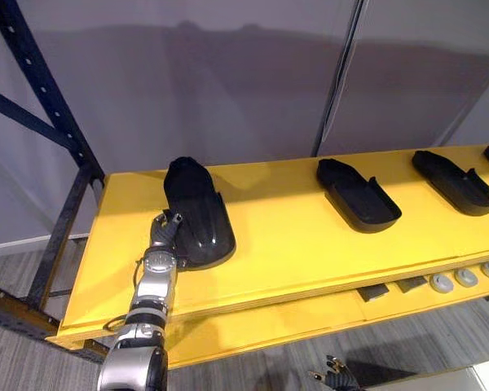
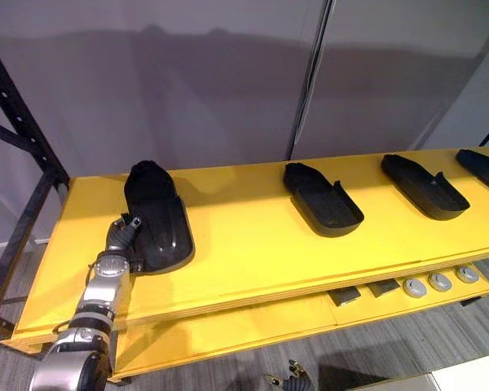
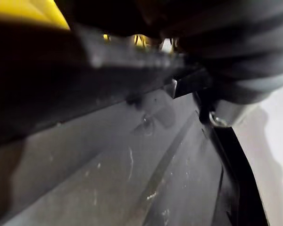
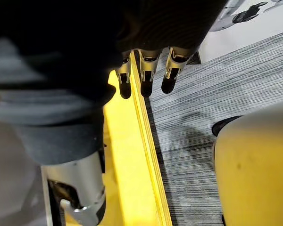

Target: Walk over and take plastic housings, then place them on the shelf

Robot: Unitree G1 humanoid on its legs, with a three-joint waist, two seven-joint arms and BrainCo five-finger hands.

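Four housings on the shelf, left hand at the end one

Leftmost housing [image 1: 194, 213] lies flat on the yellow shelf [image 1: 285, 244] at its 9 o'clock end. Three more housings [image 1: 358, 195] are spread well apart toward 3 o'clock.

Left hand [image 1: 165, 230] touches that housing's rim at 7 o'clock. Can't tell if it's clamped on or just resting against it. Right hand [image 4: 146, 70] hangs low at 6 o'clock, loosely spread and holding nothing.

Risks:
- Slick shell on a slick board, so any drag on retreat probably slides it toward the 6 o'clock edge and off.
- A catch on the thin rim could tip it.

Materials:
- Housings are glossy black moulded plastic, shoe-shaped, with the far end domed and the near end an open trough with a raised lip.
- Shelf is a smooth yellow-painted board with a layered ply edge.
- Rack upright [image 1: 45, 98] is dark perforated steel.
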